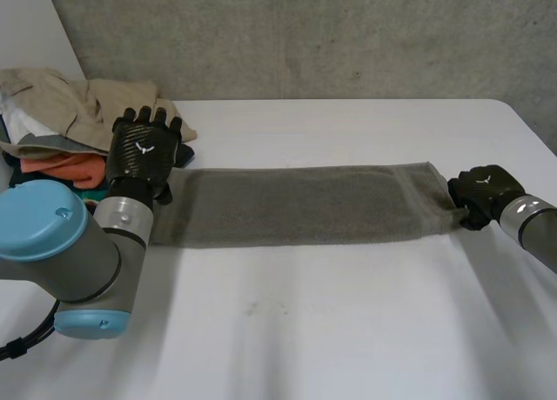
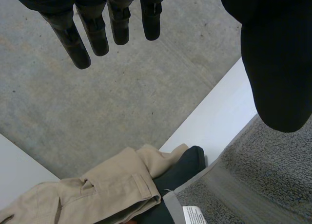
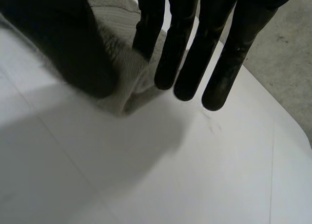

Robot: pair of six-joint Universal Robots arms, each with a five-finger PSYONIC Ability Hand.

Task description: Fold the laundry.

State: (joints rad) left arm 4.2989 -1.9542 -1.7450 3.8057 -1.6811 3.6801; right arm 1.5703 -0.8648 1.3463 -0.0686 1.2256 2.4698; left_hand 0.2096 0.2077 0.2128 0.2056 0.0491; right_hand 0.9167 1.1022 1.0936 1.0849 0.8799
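Now at the flattening step, by the look of it. White table [image 1: 348, 330]; grey towel [image 1: 305, 204] stretched flat across it as one long strip; clothes pile [image 1: 61, 122] beside its left end. Left hand [image 1: 144, 152] above that end, fingers straight, empty. Right hand [image 1: 477, 194] pinching opposite end against thumb. Next: probably needs a left grasp, then an end-to-end fold.

The white worktop [image 1: 348, 313] is seen from above, from between and behind the arms. Close wrist views are taken along the black left hand [image 2: 273, 63] and black right hand [image 3: 187, 48]; the long grey towel [image 1: 305, 204] is shared by all.
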